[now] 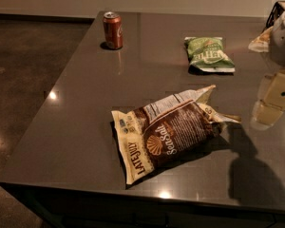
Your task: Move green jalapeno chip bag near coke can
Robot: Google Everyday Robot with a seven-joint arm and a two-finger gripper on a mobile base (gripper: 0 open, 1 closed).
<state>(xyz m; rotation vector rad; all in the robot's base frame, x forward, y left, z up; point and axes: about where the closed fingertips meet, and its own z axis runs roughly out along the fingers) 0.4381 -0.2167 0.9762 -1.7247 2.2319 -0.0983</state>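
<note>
The green jalapeno chip bag (209, 54) lies flat on the dark table (85, 127), at the back right. The red coke can (112, 30) stands upright at the back left of the table, well apart from the green bag. My gripper (270, 104) hangs above the table's right side, to the right of and nearer than the green bag. It touches neither the bag nor the can, and nothing shows in it.
A larger brown-and-cream "Late July Sea Salt" bag (168, 134) lies in the middle front of the table, left of the gripper. A dark basket (278, 11) sits at the far right back. The floor (23, 80) drops off left.
</note>
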